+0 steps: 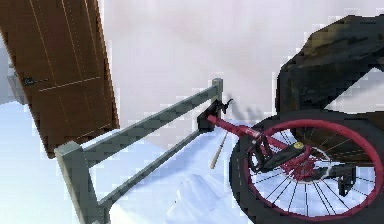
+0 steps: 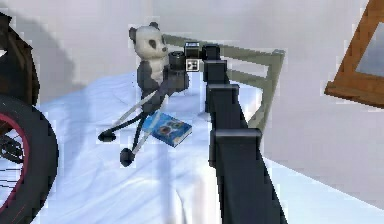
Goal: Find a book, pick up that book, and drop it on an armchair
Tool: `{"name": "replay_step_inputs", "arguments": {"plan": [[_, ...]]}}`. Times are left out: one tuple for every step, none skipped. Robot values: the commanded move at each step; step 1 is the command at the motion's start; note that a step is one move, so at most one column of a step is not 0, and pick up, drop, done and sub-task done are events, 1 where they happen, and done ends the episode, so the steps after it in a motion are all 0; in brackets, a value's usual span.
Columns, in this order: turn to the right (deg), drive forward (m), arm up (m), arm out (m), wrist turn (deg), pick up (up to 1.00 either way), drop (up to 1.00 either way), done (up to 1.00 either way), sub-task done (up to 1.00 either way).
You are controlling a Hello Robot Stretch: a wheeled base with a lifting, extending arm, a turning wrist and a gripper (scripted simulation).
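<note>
My arm (image 2: 235, 150) reaches out over the bed (image 2: 90, 105); my gripper (image 2: 116, 146) slants down from its far end toward the white cover. The book (image 2: 167, 128) lies flat on that cover, at about two o'clock from my gripper's tip and close to it; whether I touch it I cannot tell; nor can I tell whether my hand has hold of anything, or how its jaws stand.

The book is small, thin and blue, with a pale patch on its cover. I judge it light and stiff, with a smooth cover that could slip; since it lies flat on soft bedding, it will likely sink a little under pressure. I would take it by the edge nearest my tip, across its thickness, not from above on the flat face; a grip near a corner may let it swing.

I make out no box, basket or drawer; the bed is what bears things. On it, besides the book, sits a grey and white stuffed toy (image 2: 148, 45) at twelve o'clock from the book, against the headboard (image 2: 262, 62). A bicycle wheel (image 2: 20, 140) stands at nine o'clock. In the forward view the bicycle (image 1: 300, 160) is at four o'clock and a brown door (image 1: 60, 70) at ten; the bed's grey rail (image 1: 140, 130) runs between.
</note>
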Motion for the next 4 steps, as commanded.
{"name": "replay_step_inputs", "arguments": {"plan": [[0.0,0.00,0.00,0.00,45.0,0.00,0.00,0.00,0.00],[0.0,0.00,0.00,0.00,45.0,0.00,0.00,0.00,0.00],[0.0,0.00,0.00,0.00,30.0,0.00,0.00,0.00,0.00],[0.0,0.00,-0.30,0.00,0.0,0.00,0.00,0.00,0.00]]}}
